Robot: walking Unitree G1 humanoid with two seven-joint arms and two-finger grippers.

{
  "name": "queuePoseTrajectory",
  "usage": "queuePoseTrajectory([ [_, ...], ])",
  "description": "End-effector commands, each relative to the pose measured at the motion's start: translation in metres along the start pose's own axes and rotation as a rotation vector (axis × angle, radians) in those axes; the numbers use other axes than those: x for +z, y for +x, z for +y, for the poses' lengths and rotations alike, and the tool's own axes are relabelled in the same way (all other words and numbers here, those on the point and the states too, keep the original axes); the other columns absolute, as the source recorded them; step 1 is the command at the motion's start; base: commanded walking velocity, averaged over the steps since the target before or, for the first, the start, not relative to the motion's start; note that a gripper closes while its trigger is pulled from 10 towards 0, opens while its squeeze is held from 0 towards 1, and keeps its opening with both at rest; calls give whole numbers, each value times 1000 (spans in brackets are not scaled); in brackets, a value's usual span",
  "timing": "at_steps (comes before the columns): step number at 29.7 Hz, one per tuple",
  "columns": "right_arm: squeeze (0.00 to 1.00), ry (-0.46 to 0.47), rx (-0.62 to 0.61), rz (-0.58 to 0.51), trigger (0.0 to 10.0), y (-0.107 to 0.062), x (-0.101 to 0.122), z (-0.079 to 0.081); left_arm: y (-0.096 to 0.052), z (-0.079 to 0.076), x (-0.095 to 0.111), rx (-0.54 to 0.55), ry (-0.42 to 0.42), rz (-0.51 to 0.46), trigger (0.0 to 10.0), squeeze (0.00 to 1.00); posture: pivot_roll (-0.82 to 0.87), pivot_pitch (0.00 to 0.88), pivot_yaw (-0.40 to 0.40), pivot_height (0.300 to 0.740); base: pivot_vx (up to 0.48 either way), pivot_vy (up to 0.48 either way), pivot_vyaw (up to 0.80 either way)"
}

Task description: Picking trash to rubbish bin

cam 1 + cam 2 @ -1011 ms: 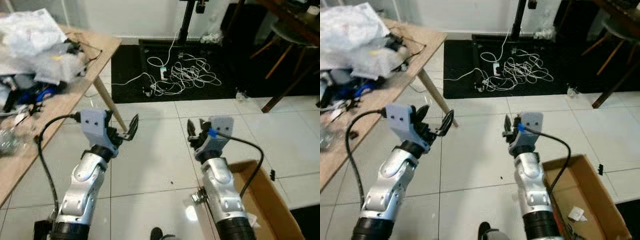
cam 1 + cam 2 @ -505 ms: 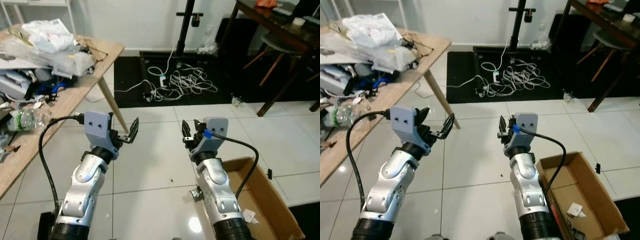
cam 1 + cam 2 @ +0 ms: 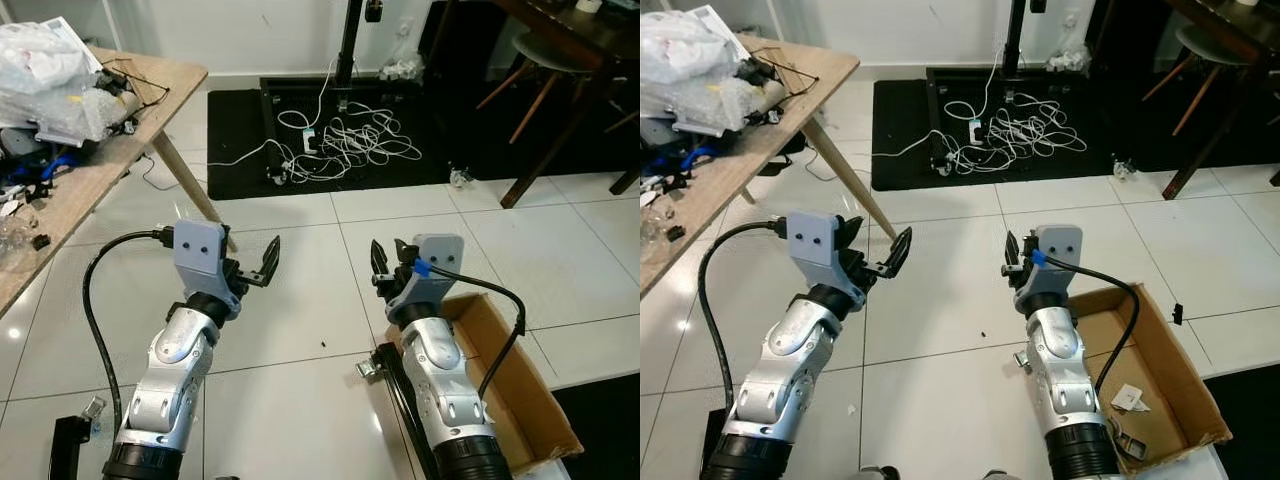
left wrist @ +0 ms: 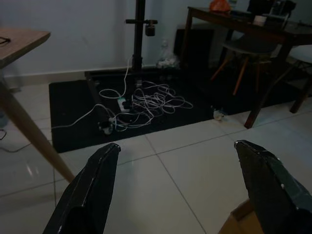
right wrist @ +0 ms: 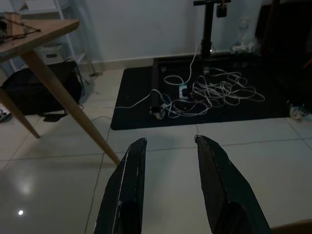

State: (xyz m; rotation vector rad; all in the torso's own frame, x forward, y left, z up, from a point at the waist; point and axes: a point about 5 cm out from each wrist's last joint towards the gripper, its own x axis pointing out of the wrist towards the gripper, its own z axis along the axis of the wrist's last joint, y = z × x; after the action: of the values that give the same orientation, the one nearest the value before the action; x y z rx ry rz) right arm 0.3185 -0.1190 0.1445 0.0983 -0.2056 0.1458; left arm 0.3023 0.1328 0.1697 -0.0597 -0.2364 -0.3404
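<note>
While you look down from the head camera, your far left holds the light wooden tabletop [image 3: 770,120] on slanted legs, piled with crumpled clear plastic bags and wrapping [image 3: 685,60] plus small dark odds and ends near its edge. Your left gripper [image 3: 880,258] hangs in the air over the glossy white floor tiles [image 3: 940,300], just in front of the table leg; its two black fingers [image 4: 90,190] are spread wide and hold nothing. Beyond it, a black mat [image 3: 1040,130] lies on the floor with a tangle of white cables and a power strip [image 3: 1015,130] beside the base of a black stand pole [image 3: 1018,40].

Moving across, your right gripper [image 3: 1012,262] also hangs in mid-air above the tiles, level with the left one and well apart from it. Its fingers [image 5: 124,190] stand parted with a narrower gap, released and empty.

At your right arm's side the open brown cardboard box [image 3: 1195,395], serving as the rubbish bin, sits on the floor, touching nothing held. Inside it lies a small crumpled white scrap of paper trash [image 3: 1127,398], with a little dark item just below it that you cannot identify. Further right, dark wooden furniture legs [image 3: 1195,140] stand at the mat's edge.
</note>
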Motion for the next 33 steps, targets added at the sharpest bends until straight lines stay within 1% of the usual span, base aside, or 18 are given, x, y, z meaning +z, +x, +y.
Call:
queuePoseTrajectory([
  [1,0,-33,6,23,10000,-2,-4,0,-3,2,-5,7,15,31,10000,0,42,160,-33,740,0,0,0],
  [3,0,-40,9,34,10000,-2,-5,0,-2,3,-5,20,26,31,10000,0,41,159,-32,740,0,0,0],
  [7,0,-71,19,38,10000,-2,-6,1,-2,6,-6,44,19,29,10000,0,41,159,-32,740,0,0,800],
  [8,0,-74,20,37,10000,-2,-5,1,-2,7,-5,57,13,25,10000,0,41,159,-32,740,0,0,800],
  [10,0,-83,25,38,10000,-2,-5,2,-3,13,-5,117,-8,21,10000,0,41,158,-30,740,0,0,800],
  [11,0,-84,26,38,10000,-2,-5,2,-3,14,-5,125,-9,21,10000,0,41,158,-30,740,0,0,800],
  [13,0,-86,27,39,10000,-3,-6,3,-4,15,-8,133,-47,46,10000,0,41,155,-31,740,0,0,800],
  [15,0,-87,29,41,10000,-3,-6,3,-4,16,-10,146,-38,58,10000,0,44,151,-31,740,0,0,800],
  [16,0,-89,31,43,10000,-4,-7,3,-4,16,-11,159,-31,67,10000,0,47,144,-32,740,0,0,800],
  [18,0,-89,39,46,10000,-3,-7,5,-3,12,-14,159,-61,102,10000,0,47,139,-32,740,0,0,800],
  [21,0,-78,48,47,10000,-2,-7,7,-1,9,-14,160,-70,125,10000,0,47,139,-32,740,0,0,800],
  [22,0,-69,58,46,10000,-1,-6,8,0,6,-15,152,-85,138,10000,0,49,137,-32,740,0,0,800],
  [24,0,-59,58,48,10000,-2,-6,9,-1,5,-14,152,-73,133,10000,0,48,129,-30,740,0,0,800],
  [27,0,-46,59,65,10000,-2,-8,9,-1,5,-12,167,-42,99,10000,0,47,127,-28,740,0,0,800],
  [29,0,-32,52,75,10000,-3,-10,8,-2,5,-14,172,-39,114,10000,0,43,132,-29,740,0,0,800],
  [30,0,-13,43,87,10000,-3,-11,8,-3,5,-18,178,-25,141,10000,0,43,132,-29,740,0,0,800],
  [32,0,-16,47,92,10000,-3,-11,8,-4,4,-20,190,-23,157,10000,0,41,126,-27,740,0,0,800],
  [33,0,-19,49,104,10000,-4,-13,8,-4,1,-20,188,-47,158,10000,0,32,122,-20,740,0,0,800],
])
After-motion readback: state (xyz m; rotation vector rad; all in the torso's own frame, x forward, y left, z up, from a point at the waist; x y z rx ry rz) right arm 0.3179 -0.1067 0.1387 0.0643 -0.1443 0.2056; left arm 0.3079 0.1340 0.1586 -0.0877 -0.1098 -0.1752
